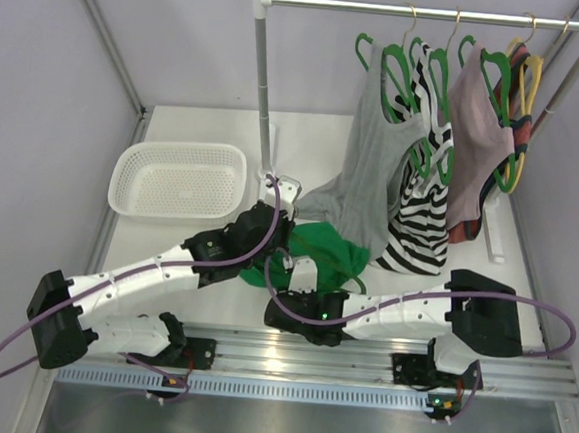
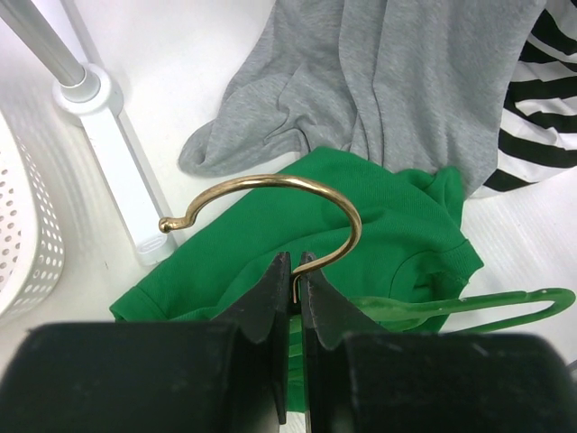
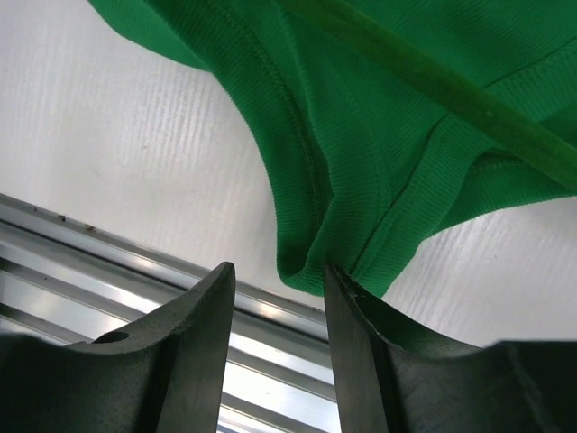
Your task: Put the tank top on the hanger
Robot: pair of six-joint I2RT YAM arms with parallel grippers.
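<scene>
On the white table (image 1: 201, 129), the green tank top (image 2: 379, 234) lies crumpled between the two arms, at the near middle of the scene and just in front of the rail's (image 1: 426, 12) hanging clothes. We see the left gripper (image 2: 296, 271) with its jaws pressed together on the hanger (image 2: 270, 179), pinching the thin stem of its gold hook. The hook curls up and to the left above the fingers. The hanger's green shoulder reaches right across the garment.

The right gripper (image 3: 277, 271) sits at the tank top's near edge with its jaws apart. A folded seam of green fabric hangs down to the gap and touches one fingertip (image 3: 335, 275), though nothing is clamped.

Behind the tank top, the hem of a grey tank top (image 1: 373, 173) trails onto the table, beside a black-and-white striped top (image 1: 419, 227). A white basket (image 1: 180, 148) stands to the far left.
</scene>
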